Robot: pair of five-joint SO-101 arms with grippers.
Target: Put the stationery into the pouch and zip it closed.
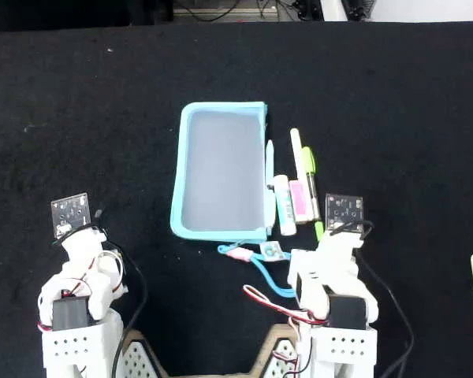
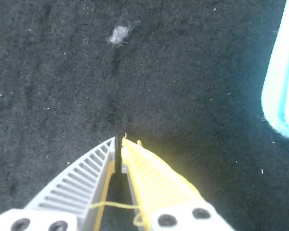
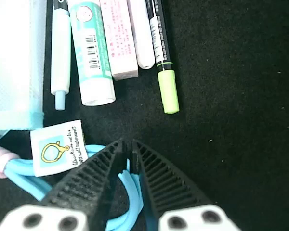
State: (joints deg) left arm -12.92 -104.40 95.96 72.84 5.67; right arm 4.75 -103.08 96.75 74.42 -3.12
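Lying near the pouch [image 1: 221, 169], the teal tube [image 3: 91, 53] bears a barcode label [image 3: 92, 42].

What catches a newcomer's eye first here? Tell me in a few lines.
The light blue pouch lies flat mid-table on the black cloth. A row of stationery lies along its edge on the right arm's side, with a green-capped marker outermost. A blue strap curls from the pouch's near corner and the right tool sits shut over it, while the left tool is shut over bare cloth.
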